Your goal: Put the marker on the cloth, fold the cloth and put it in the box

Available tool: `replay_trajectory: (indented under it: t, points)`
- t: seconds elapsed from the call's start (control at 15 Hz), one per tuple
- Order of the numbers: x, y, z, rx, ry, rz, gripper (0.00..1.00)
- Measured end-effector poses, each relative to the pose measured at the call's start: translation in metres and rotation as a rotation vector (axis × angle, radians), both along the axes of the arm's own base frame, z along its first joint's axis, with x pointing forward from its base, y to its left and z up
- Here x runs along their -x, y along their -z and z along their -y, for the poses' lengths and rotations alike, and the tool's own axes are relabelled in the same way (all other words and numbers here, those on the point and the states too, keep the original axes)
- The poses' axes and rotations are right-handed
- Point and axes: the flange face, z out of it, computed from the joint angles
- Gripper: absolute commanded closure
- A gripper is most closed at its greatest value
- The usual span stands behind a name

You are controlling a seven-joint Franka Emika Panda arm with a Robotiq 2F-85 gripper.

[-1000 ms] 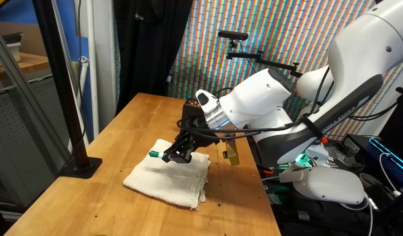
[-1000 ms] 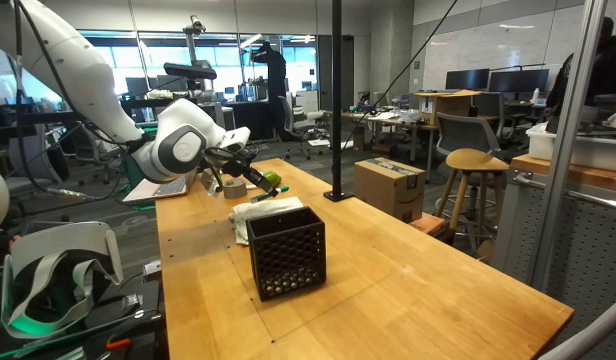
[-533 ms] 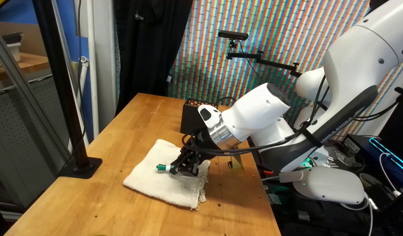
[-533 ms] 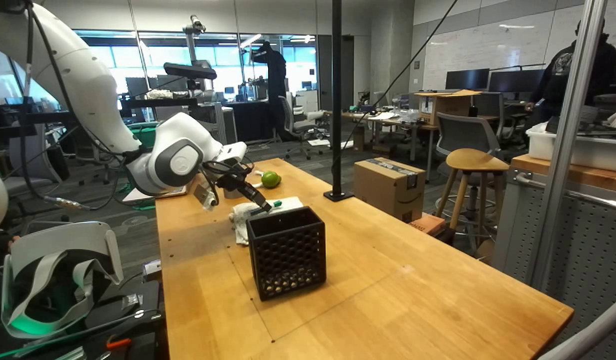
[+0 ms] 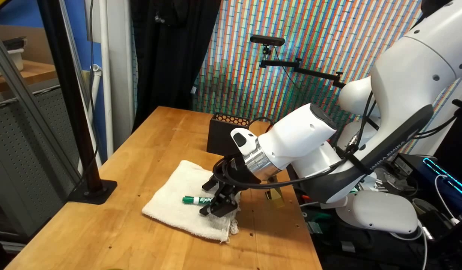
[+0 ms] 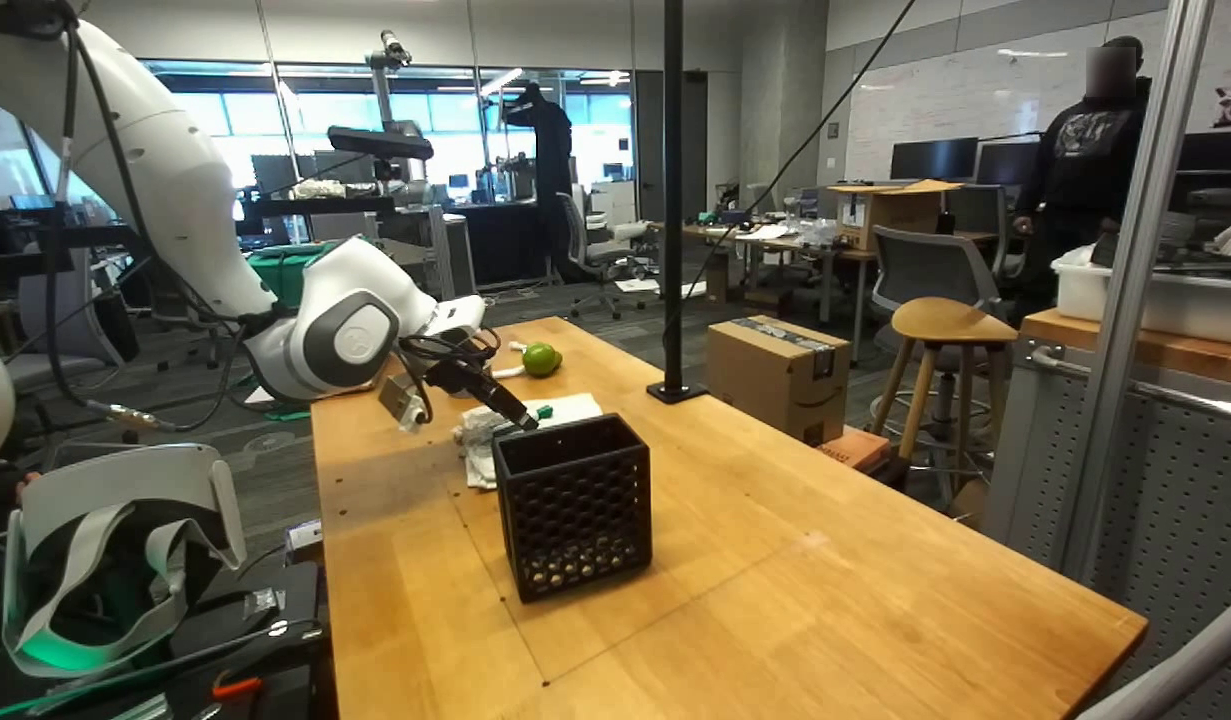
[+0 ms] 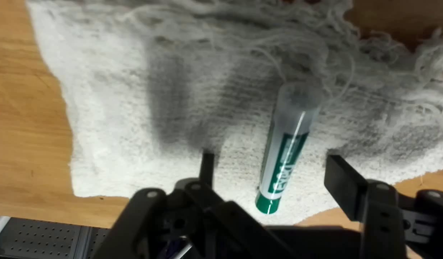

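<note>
off-white woven cloth (image 7: 109, 118): judged soft, limp and light; expect it to drape when lifted. green-and-white marker (image 7: 286, 149): lies on the cloth, its green end pointing between 6 and 7 o'clock in the wrist view. judged rigid, light and smooth; it may roll or slide if the cloth is tilted. gripper (image 7: 271, 158): jaws spread wide, 1 finger on each side of the marker, cloth visible in both gaps; nothing is held. fingertip contact with the cloth cannot be told.

hold point, cloth: pinch the plain edge at 9 o'clock in the wrist view. avoid the frayed edge at 12 o'clock; loose threads could snag. hold point, marker, if it must be moved: mid-barrel, square across. the fold over the marker is not yet made; afterwards, clamp the bundle across its layers to keep the marker in. black box (image 5: 220, 135): at 1 o'clock from the cloth in an exterior view, apart from it.
</note>
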Motion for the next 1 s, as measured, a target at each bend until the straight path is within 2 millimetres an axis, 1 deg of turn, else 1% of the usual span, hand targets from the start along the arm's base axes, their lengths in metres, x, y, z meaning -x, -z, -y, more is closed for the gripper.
replay_trajectory:
  t: [0.13,0.27,0.4,0.53,0.73,1.0]
  points:
    - [-0.004,-0.009,0.003,-0.015,-0.001,0.032,0.0]
    - [-0.004,-0.025,0.001,-0.036,-0.014,0.079,0.0]
    - [-0.002,-0.044,-0.005,-0.061,-0.033,0.121,0.0]
    - [0.005,-0.06,-0.014,-0.079,-0.06,0.149,0.0]
    - [0.014,-0.071,-0.023,-0.067,-0.101,0.174,0.0]
    - [0.01,-0.076,-0.016,-0.049,-0.097,0.181,0.0]
